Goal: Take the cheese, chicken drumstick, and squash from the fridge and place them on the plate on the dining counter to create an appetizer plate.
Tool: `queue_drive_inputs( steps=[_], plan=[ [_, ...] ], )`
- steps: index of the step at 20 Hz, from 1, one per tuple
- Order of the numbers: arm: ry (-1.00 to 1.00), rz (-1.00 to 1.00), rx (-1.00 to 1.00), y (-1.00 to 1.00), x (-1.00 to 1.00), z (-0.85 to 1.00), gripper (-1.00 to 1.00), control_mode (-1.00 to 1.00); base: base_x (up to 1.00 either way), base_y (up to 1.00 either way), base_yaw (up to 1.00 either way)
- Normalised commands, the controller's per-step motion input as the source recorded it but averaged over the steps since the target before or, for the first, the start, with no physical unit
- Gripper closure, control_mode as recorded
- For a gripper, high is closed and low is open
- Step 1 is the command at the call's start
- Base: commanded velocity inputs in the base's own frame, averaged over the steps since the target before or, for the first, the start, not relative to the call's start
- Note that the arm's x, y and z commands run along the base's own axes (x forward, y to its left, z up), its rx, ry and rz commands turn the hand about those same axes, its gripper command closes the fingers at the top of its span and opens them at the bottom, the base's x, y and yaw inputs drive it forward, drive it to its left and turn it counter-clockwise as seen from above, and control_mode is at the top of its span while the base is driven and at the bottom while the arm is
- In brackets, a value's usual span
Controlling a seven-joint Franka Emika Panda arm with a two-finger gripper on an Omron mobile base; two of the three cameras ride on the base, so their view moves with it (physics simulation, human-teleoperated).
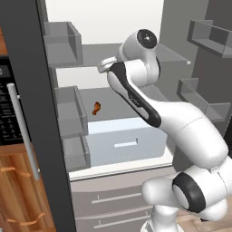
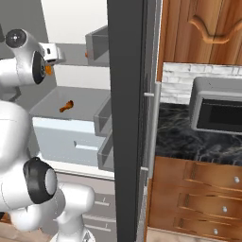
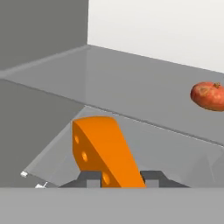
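The cheese [image 3: 103, 148], an orange wedge with small holes, stands upright between my two dark fingertips [image 3: 89, 178], and my gripper [image 3: 118, 177] is shut on it just above a grey shelf of the fridge [image 1: 118, 54]. The squash [image 3: 209, 96], round and red-orange, lies on the same shelf further back to the right in the hand view. One shelf lower lies the chicken drumstick [image 1: 96, 108] [image 2: 66, 106], a small brown-orange piece. My arm reaches into the open fridge at upper-shelf height. The plate and the dining counter are out of view.
A pale drawer [image 1: 127, 142] sits under the drumstick's shelf. The dark edge of the fridge door [image 1: 31, 113] [image 2: 125, 118] stands close by, carrying grey door bins [image 1: 68, 113]. More bins [image 1: 213, 36] hang on the other door. A microwave [image 2: 217, 111] sits on a marble counter.
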Motion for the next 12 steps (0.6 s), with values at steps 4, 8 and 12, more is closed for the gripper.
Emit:
queue_drive_inputs(
  steps=[4, 8, 12],
  plan=[
    [0.03, -0.07, 0.0, -0.46, -1.0, -0.31, 1.0, -1.0, 0.0, 0.0, 0.0],
    [0.1, -0.07, 0.0, -0.49, -0.9, -0.38, 1.0, -1.0, 0.0, 0.0, 0.0],
    [0.15, -0.05, 0.0, -0.5, -0.58, -0.43, 1.0, -1.0, 0.0, 0.0, 0.0]
  ],
)
